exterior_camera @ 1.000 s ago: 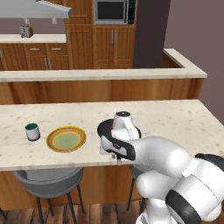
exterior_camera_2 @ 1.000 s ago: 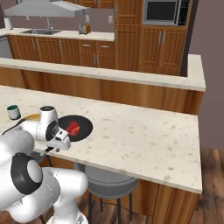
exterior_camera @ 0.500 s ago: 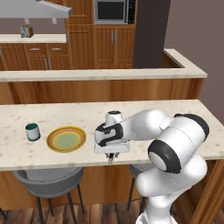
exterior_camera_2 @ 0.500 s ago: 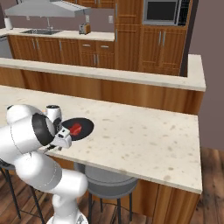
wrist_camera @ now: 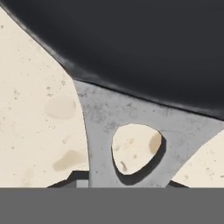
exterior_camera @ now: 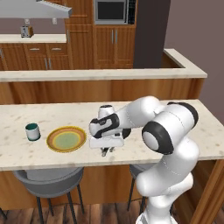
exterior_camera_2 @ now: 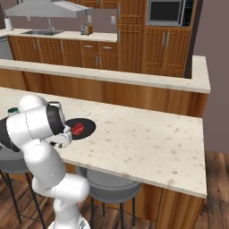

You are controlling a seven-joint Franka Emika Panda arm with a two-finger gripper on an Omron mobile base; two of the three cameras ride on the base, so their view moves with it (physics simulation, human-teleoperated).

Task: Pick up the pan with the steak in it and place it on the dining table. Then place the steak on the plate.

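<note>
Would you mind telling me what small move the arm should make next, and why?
Probably lift the claw clear and swing over the steak. The pan already sits on the table, the steak still lies in it, and the plate waits beside it.

left base view: behind the arm, to its left, looking forward and down across the long beige speckled stone dining table (exterior_camera: 26,157).
right base view: behind, to its right, over the same table (exterior_camera_2: 147,147).
hand view: very near, facing down on the round black frying pan (wrist_camera: 144,48) and its grey handle.
shared: the table's near edge.
</note>
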